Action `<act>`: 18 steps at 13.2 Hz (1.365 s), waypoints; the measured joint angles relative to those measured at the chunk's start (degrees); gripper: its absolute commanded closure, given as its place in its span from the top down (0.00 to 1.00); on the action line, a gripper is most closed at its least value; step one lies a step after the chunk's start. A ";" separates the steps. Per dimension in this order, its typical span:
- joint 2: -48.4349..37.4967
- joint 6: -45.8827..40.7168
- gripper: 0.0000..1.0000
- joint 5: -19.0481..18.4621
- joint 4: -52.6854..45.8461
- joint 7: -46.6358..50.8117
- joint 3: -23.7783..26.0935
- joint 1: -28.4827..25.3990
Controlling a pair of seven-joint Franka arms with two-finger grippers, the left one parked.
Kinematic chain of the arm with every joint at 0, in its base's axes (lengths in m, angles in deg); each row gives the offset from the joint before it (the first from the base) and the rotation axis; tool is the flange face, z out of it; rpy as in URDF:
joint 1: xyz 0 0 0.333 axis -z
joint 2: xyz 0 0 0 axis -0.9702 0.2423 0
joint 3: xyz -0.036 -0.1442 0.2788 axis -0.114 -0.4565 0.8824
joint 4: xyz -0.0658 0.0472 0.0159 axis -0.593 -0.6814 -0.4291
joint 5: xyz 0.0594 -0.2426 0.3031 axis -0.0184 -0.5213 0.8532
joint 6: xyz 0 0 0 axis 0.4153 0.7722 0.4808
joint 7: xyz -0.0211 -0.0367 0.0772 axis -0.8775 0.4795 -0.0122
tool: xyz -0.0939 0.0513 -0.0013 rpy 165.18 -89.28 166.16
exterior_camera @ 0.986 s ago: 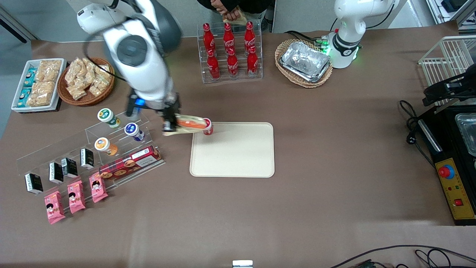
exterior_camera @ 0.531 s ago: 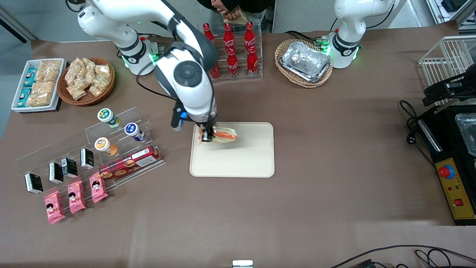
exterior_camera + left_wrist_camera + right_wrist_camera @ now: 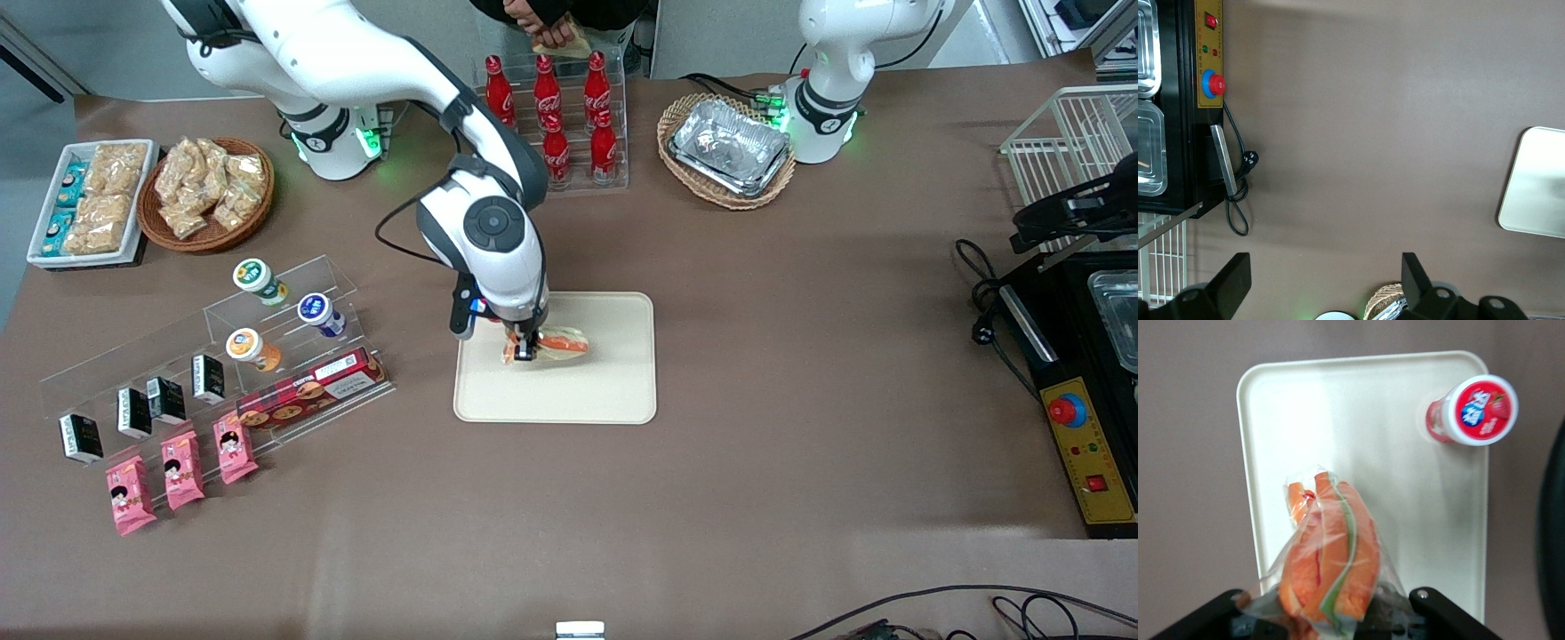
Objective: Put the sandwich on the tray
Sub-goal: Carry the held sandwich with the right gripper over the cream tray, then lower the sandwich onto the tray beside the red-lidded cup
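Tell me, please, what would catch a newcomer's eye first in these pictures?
Most striking is the gripper over the cream tray, clamped on the wrapped sandwich with its orange and green filling. A red-capped cup stands at one corner of the tray. Farther from the front camera stands a clear rack of red cola bottles.

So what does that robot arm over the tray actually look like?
The arm is glossy white with rounded segments, dark grey bands at its joints, and a round grey cap on the wrist. A black cable loops beside it. Its base glows green. The gripper is small and black, above the tray.
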 measured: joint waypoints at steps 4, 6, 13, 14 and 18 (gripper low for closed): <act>3.96 4.78 0.04 -0.49 -0.06 0.00 -0.15 -0.01; 5.28 5.71 0.04 -0.82 -0.14 -0.01 -0.26 -0.01; 8.63 6.07 0.05 -1.15 -2.43 -0.69 -1.20 0.13; 9.20 6.08 0.05 -1.16 -2.98 -0.70 -1.27 0.16; 12.32 7.45 0.05 -1.89 -5.16 -0.76 -1.91 0.22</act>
